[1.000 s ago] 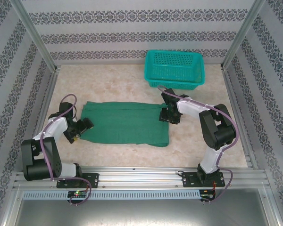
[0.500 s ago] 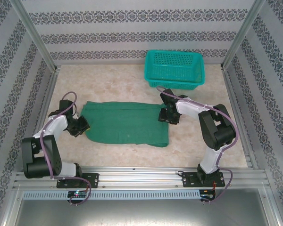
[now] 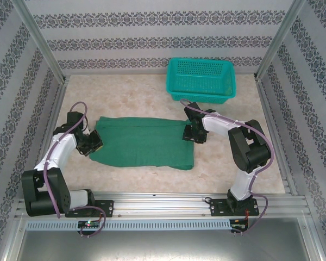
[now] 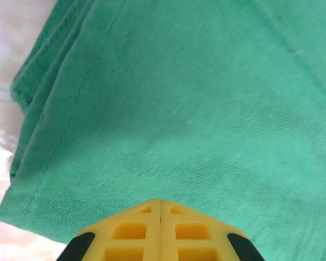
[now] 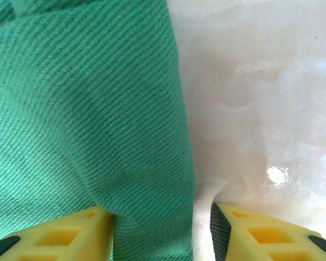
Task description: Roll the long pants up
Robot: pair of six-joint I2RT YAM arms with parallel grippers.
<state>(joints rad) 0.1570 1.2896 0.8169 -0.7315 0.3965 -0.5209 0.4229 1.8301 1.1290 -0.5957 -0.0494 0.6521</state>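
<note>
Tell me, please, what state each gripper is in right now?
Left gripper: jaws shut at the edge of the long pants; whether fabric is pinched cannot be told.
Right gripper: jaws open astride the pants' edge, holding nothing.

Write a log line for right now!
long pants: flat, unrolled | left gripper: shut at their left end | right gripper: open, straddling right edge

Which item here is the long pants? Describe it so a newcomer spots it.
On the pale tabletop, slightly left of centre, lies a flat, folded rectangle of dark green cloth: the long pants. The teal basket behind it is mesh plastic, box-shaped and smaller.
</note>
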